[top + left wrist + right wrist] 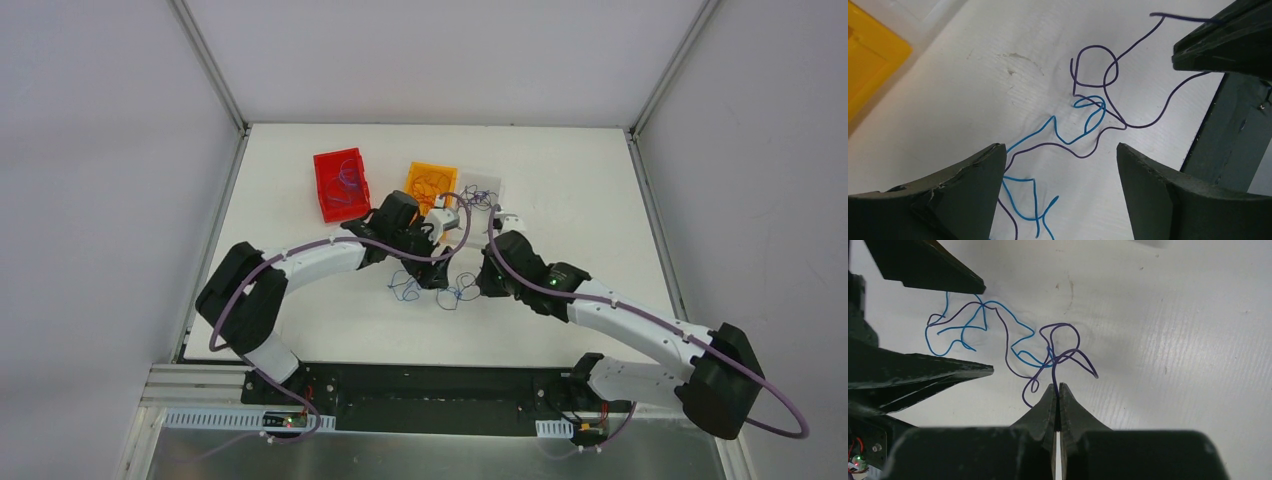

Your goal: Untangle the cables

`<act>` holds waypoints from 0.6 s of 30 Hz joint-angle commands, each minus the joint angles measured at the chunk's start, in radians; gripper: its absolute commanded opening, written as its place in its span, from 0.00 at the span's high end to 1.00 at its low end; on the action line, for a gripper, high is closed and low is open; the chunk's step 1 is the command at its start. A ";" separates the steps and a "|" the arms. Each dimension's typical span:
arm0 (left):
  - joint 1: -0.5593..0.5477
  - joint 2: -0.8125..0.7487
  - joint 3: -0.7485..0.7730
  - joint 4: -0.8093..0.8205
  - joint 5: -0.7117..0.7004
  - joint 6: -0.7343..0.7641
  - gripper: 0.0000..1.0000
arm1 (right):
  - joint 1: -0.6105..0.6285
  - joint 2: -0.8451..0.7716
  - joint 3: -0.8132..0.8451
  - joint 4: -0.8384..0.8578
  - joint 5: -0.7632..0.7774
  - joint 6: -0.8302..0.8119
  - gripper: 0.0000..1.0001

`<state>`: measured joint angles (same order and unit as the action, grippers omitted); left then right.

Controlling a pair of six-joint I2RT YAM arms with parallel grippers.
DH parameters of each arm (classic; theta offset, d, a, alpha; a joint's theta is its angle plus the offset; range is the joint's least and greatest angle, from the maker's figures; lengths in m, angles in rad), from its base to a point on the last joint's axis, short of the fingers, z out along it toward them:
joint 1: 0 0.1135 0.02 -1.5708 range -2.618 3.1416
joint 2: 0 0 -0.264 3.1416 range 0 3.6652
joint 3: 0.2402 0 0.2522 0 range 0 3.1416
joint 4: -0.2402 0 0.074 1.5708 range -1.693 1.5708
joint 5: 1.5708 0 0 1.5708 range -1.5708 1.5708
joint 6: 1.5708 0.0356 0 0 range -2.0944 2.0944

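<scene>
The cables lie as a loose tangle on the white table: a thin blue cable (1053,119) (928,335) looped through a thin purple cable (1143,125) (1068,326). From the top they show as small dark squiggles (405,287) between the two arms. My right gripper (1058,386) (487,280) is a little above the table, shut on one strand of the purple cable at the tangle's near side. My left gripper (1059,147) (432,268) hangs open over the blue end of the tangle, a finger on each side, holding nothing.
A red bin (340,185), an orange bin (430,182) (868,60) and a pale clear bin (482,190) stand in a row behind the grippers, each with thin wires inside. The two grippers are close together, the left one's fingers (928,270) just beside the right one.
</scene>
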<state>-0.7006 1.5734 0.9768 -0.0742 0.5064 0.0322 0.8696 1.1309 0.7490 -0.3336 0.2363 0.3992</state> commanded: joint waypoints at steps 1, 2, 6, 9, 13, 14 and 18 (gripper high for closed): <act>-0.002 0.073 0.047 0.046 0.121 0.100 0.18 | 0.003 -0.060 -0.007 0.005 0.041 0.000 1.00; -0.002 0.093 0.060 0.039 0.142 0.100 0.19 | 0.002 -0.062 -0.009 0.001 0.042 0.002 1.00; -0.010 0.154 0.099 0.023 0.194 0.102 0.21 | 0.003 -0.062 -0.017 -0.014 0.045 0.020 1.00; -0.014 0.170 0.111 0.018 0.207 0.112 0.21 | 0.002 -0.064 -0.027 -0.015 0.049 0.029 1.00; -0.021 0.198 0.139 -0.007 0.210 0.127 0.27 | 0.001 -0.066 -0.034 -0.015 0.055 0.034 1.00; -0.024 0.206 0.145 -0.023 0.211 0.134 0.28 | 0.002 -0.066 -0.032 -0.016 0.058 0.035 1.00; -0.037 0.213 0.131 -0.043 0.221 0.152 0.26 | 0.000 -0.073 -0.035 -0.019 0.069 0.047 1.00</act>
<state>-0.7208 1.7798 1.0939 -0.0769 0.6777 0.1337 0.8696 1.0863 0.7170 -0.3496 0.2684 0.4213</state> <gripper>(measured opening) 0.736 0.010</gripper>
